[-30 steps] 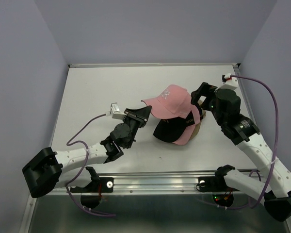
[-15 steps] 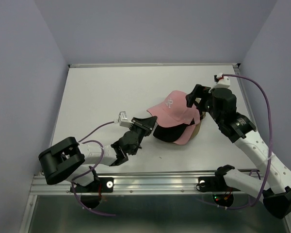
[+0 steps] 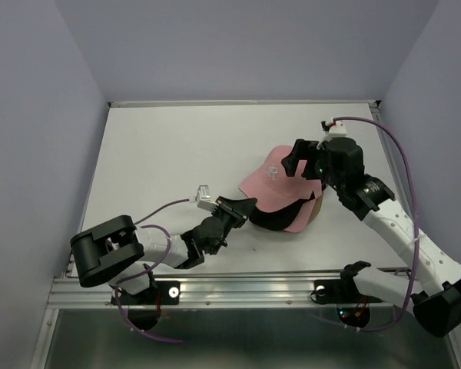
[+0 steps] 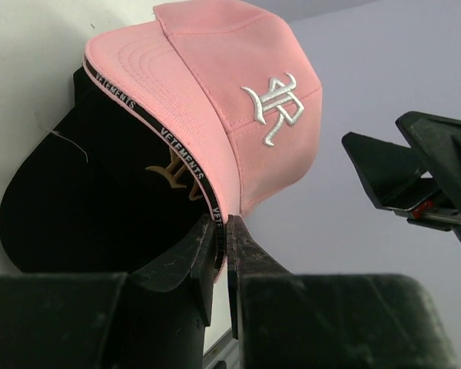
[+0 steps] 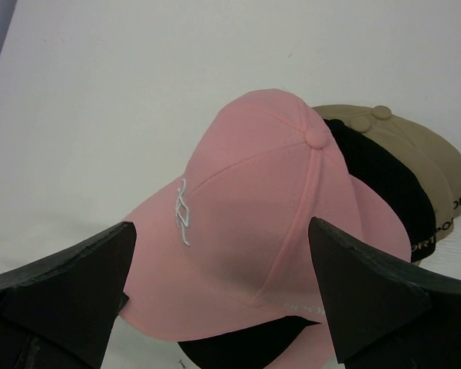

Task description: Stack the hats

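A pink hat (image 3: 273,181) (image 4: 238,100) (image 5: 269,223) with a white embroidered letter lies on top of a pile of hats. Under it sits a black hat (image 4: 100,200) (image 5: 384,184), lower down another pink one (image 3: 298,221) and a tan one (image 5: 415,154). My left gripper (image 3: 244,209) (image 4: 221,231) is shut on the brim edge of the top pink hat. My right gripper (image 3: 303,160) (image 5: 223,296) hangs open just above the pink hat's crown, one finger on each side, nothing between them.
The pile rests on the white table (image 3: 161,154), right of centre. A metal rail (image 3: 246,288) runs along the near edge. Grey walls close the table at the left, back and right.
The left gripper has drawn the pink hat's brim down and toward the near edge, so the hat sits lower on the pile. The right gripper has shifted left over the crown.
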{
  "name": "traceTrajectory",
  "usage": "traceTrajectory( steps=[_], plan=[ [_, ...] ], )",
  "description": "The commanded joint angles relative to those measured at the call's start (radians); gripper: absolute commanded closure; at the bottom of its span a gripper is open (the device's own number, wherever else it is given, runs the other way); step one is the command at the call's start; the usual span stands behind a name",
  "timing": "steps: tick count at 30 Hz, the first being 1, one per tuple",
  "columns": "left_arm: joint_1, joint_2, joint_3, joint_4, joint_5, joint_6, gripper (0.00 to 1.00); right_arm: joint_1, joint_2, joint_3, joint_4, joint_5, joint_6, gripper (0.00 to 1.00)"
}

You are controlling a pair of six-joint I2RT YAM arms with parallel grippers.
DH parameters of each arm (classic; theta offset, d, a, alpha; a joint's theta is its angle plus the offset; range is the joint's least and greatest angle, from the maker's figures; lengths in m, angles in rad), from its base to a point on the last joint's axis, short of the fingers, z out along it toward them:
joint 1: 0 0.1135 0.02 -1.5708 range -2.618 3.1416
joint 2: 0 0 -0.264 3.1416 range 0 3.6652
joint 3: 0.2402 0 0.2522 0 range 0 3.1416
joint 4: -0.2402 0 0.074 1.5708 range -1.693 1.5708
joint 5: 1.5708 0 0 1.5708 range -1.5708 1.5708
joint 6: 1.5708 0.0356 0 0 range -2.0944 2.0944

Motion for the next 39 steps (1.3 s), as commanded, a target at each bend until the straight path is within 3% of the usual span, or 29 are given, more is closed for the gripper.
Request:
traceTrajectory(
  steps=[1,6,7,8,10,14,22,33,39],
  plan=[
    [-0.019,0.015,-0.008,0.007,0.040,0.003,1.00,-0.003,0.030,0.022,0.065,-0.097,-0.028,0.00],
    [-0.025,0.003,-0.027,-0.016,0.049,-0.018,0.98,-0.003,0.028,0.040,0.088,-0.108,-0.021,0.00],
    [-0.030,-0.003,-0.026,-0.030,0.044,-0.017,0.87,-0.003,0.030,0.040,0.091,-0.112,-0.021,0.00],
    [-0.035,-0.009,-0.023,-0.045,0.038,-0.014,0.67,-0.003,0.028,0.039,0.093,-0.120,-0.018,0.00],
    [-0.041,-0.030,-0.014,-0.079,0.032,0.012,0.49,-0.003,0.030,0.037,0.096,-0.124,-0.016,0.00],
    [-0.047,-0.076,0.014,-0.151,0.033,0.074,0.40,-0.003,0.030,0.035,0.101,-0.129,-0.010,0.00],
    [-0.050,-0.113,0.061,-0.254,0.081,0.147,0.35,-0.003,0.031,0.049,0.134,-0.209,-0.009,0.00],
    [-0.048,-0.141,0.077,-0.380,0.106,0.161,0.33,-0.003,0.074,0.019,0.343,-0.477,0.073,0.00],
    [-0.050,-0.143,0.097,-0.407,0.118,0.192,0.33,-0.003,0.157,0.009,0.363,-0.448,0.103,0.00]
  ],
)
